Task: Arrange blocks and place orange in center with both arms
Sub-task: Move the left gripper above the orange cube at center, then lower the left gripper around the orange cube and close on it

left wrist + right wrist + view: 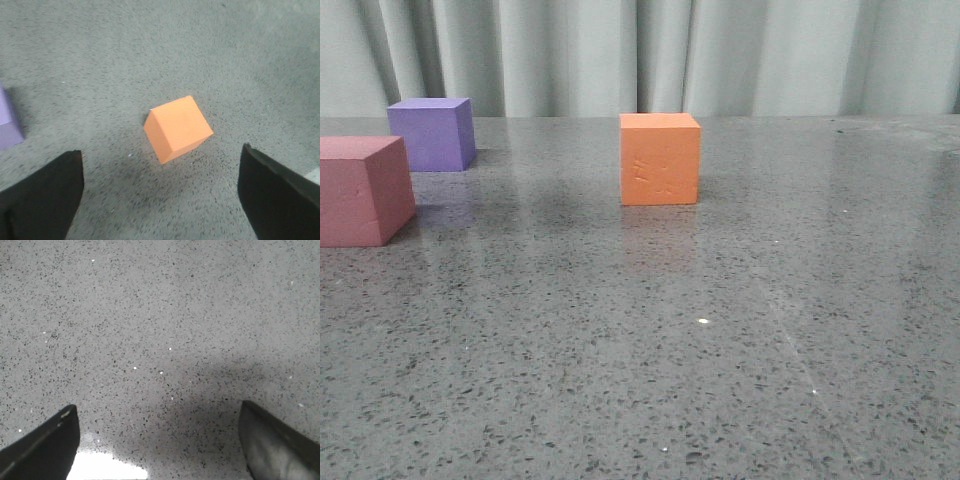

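Orange cube [660, 159] mid-desk, nearer back edge; purple cube [432, 133] and pink-red cube [360, 190] at left edge. Left gripper [160, 192] and right gripper [160, 440] both spread, empty. Probably light, soft foam: pinch opposite flat faces, gently.

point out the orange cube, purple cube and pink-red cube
orange cube [660, 165], front view, scuffed front face.
purple cube [430, 138], front view, front face.
pink-red cube [352, 200], front view, front face; cut off at the frame's left edge.
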`<state>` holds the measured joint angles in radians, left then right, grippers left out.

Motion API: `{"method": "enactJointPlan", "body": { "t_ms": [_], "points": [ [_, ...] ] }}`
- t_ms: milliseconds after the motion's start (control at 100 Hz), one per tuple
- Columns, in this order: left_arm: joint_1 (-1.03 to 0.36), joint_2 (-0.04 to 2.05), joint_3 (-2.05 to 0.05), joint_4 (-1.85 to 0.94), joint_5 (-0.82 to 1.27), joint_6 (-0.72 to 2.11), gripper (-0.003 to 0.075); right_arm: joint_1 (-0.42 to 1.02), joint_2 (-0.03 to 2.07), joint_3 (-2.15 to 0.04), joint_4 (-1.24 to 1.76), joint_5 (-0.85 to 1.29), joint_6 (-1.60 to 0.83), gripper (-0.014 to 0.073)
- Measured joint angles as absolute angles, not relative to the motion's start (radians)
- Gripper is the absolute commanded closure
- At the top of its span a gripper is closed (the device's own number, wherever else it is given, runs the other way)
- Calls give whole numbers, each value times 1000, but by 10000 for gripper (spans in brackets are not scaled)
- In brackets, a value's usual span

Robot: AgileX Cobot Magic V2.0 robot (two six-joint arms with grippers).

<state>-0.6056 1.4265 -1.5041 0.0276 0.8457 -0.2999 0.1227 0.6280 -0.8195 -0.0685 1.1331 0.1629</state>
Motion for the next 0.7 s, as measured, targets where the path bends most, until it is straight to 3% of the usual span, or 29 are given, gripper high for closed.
{"method": "enactJointPlan", "body": {
  "t_ms": [200,700],
  "points": [
    [-731,1616,-1654,219,891,-483,133,123,628,-819,-69,1133,162,-43],
    [-801,1901,-1915,374,1002,-657,133,123,628,-819,-68,1133,161,-43]
  ]
}}
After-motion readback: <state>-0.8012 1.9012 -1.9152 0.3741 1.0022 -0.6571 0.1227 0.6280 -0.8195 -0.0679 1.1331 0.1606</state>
